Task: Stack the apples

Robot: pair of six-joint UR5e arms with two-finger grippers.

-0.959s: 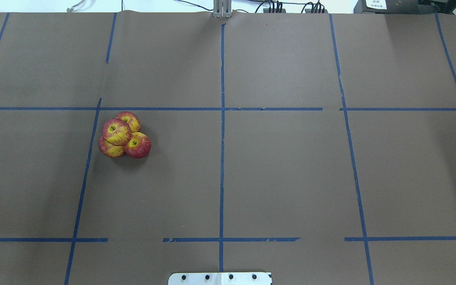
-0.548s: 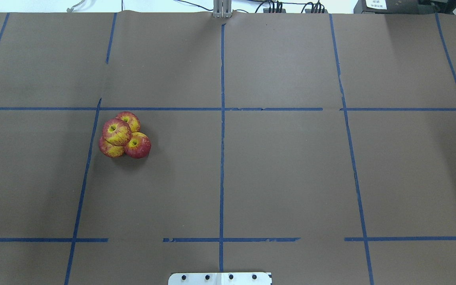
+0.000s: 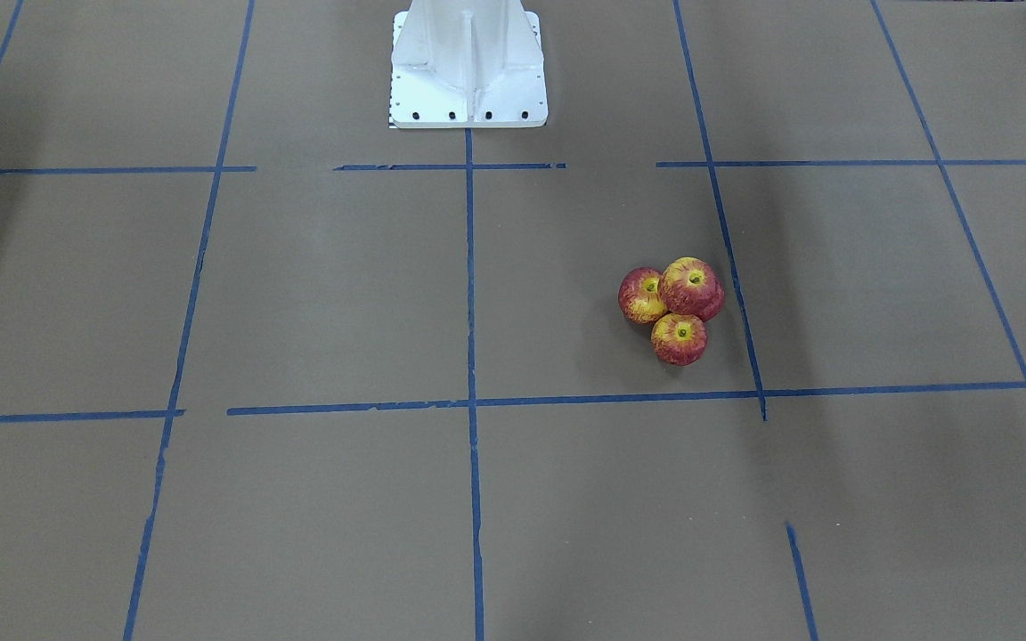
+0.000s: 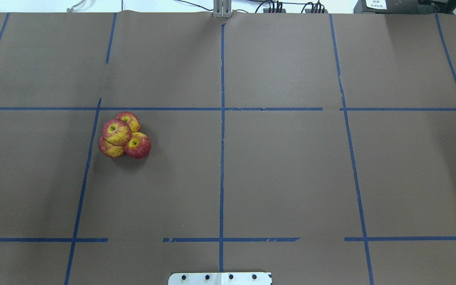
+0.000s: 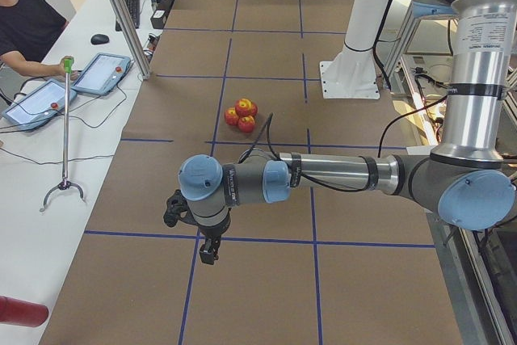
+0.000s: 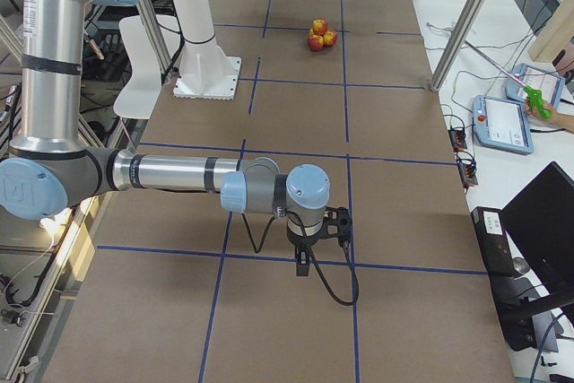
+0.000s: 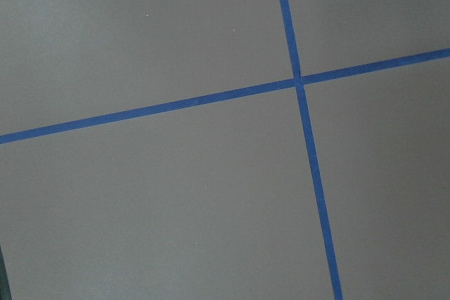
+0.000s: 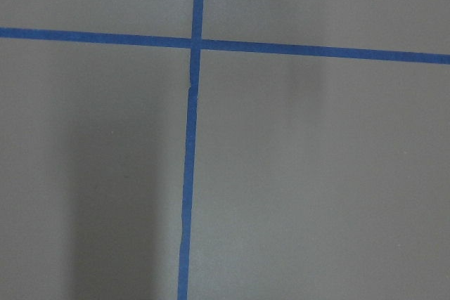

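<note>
Four red-and-yellow apples (image 4: 124, 135) sit in a tight cluster on the brown table, left of centre. One apple (image 4: 116, 131) rests on top of the three others. The pile also shows in the front-facing view (image 3: 679, 307), the left view (image 5: 242, 113) and the right view (image 6: 319, 34). My left gripper (image 5: 208, 252) hangs over the table's left end, far from the pile. My right gripper (image 6: 303, 266) hangs over the table's right end. I cannot tell whether either is open or shut. Both wrist views show only brown paper and blue tape.
Blue tape lines (image 4: 222, 118) divide the brown paper into squares. The white robot base (image 3: 468, 67) stands at the table's near middle edge. An operator (image 5: 24, 26), tablets (image 5: 101, 72) and a metal post (image 5: 121, 18) are along the far side.
</note>
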